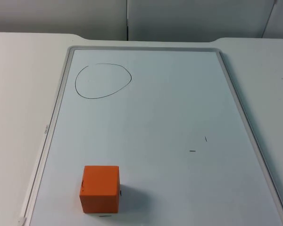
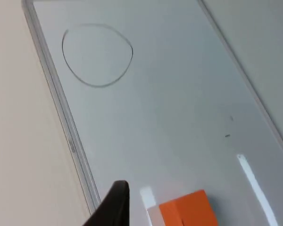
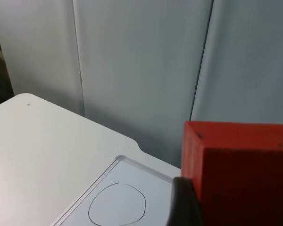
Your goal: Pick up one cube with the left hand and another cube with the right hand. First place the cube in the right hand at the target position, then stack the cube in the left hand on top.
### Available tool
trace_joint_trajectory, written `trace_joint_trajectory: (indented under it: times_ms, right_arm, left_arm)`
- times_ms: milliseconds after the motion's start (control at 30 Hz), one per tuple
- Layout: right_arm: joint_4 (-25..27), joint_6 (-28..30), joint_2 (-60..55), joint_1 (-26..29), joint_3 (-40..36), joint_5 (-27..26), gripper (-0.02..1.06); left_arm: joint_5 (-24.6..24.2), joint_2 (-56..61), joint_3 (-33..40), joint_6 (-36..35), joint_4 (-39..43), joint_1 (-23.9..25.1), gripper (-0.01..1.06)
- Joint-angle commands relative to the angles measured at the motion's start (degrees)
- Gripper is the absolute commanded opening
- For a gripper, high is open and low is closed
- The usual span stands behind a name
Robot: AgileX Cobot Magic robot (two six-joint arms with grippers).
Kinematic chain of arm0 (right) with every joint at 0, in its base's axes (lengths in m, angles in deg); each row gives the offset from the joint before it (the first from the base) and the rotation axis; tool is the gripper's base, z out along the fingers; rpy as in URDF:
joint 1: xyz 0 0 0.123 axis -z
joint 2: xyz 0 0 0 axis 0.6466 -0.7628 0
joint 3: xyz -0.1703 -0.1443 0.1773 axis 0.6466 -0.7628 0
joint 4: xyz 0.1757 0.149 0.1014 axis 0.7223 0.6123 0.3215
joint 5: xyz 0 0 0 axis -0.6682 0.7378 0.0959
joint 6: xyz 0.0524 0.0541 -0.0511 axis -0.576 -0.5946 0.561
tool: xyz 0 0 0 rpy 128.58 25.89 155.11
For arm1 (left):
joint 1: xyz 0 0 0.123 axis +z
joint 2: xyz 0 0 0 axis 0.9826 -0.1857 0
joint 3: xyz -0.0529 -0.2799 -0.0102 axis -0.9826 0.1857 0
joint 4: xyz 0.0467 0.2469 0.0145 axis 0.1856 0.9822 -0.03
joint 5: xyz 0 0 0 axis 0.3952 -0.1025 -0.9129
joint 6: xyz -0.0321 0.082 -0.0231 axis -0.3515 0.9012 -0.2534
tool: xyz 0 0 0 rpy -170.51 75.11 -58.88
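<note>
on the whiteboard (image 1: 146, 122), near its front edge and toward its left rim, sits an orange cube (image 1: 100, 188). it is a plain, matte block with sharp edges, its top face brighter than the shaded front, and a few tiny dark specks mark its sides. it stands square and flat on the board, well apart from the hand-drawn black oval (image 1: 103, 81) in the board's far left part. two short pen marks (image 1: 198, 145) lie on the board's right half.

from the left wrist view, the same orange cube (image 2: 188, 209) shows just beside one black fingertip (image 2: 114, 205) of the left gripper, not touching it; that gripper's fingers are spread.

from the right wrist view, a red cube (image 3: 238, 172) sits high above the table, right against a black fingertip (image 3: 183, 202) of the right gripper, with the grey partition wall (image 3: 141, 70) behind it and the drawn oval (image 3: 117, 204) far below. it looks carried, though the second finger is hidden, so a full pinch cannot be confirmed.
</note>
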Motion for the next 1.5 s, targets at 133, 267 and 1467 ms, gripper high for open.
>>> trace_joint_trajectory:
  times_ms: [133,267,1467]
  right_arm:
    - [-0.2,0.6,-1.6,0.3,0.3,-1.4,0.00]
    - [-0.2,0.6,-3.8,0.3,0.3,-1.5,0.00]
    - [-0.5,5.0,-8.1,0.3,0.3,-6.1,0.00]
  left_arm:
    - [2.7,-12.6,-0.5,2.4,-1.5,-4.5,1.04]
    - [9.1,-21.9,-0.5,0.2,-1.3,-13.6,1.04]
    - [24.0,-47.6,-4.6,-42.6,26.8,-39.5,1.04]
